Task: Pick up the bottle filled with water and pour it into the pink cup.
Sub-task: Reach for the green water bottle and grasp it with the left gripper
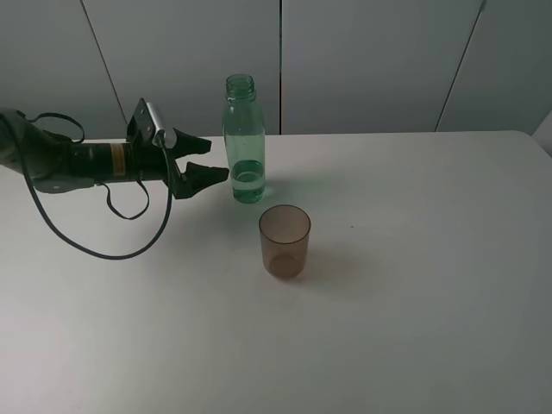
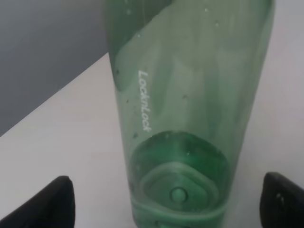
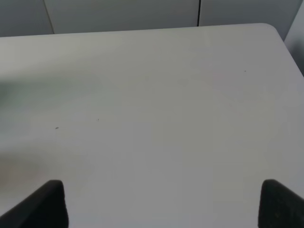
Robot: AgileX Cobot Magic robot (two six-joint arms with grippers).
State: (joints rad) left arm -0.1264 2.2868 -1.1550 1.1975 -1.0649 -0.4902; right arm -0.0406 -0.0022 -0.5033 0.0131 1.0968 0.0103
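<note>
The green transparent bottle stands upright on the white table, uncapped, with a little water at its bottom. The brownish-pink cup stands in front of it, slightly to the right. My left gripper is open, just left of the bottle's lower body, fingers pointing at it without touching. In the left wrist view the bottle fills the middle, between the two dark fingertips. My right gripper is open over bare table; its arm is out of the exterior view.
The white table ends at a grey panelled wall behind. The left arm's black cable loops over the table left of the cup. The table's far right corner shows in the right wrist view.
</note>
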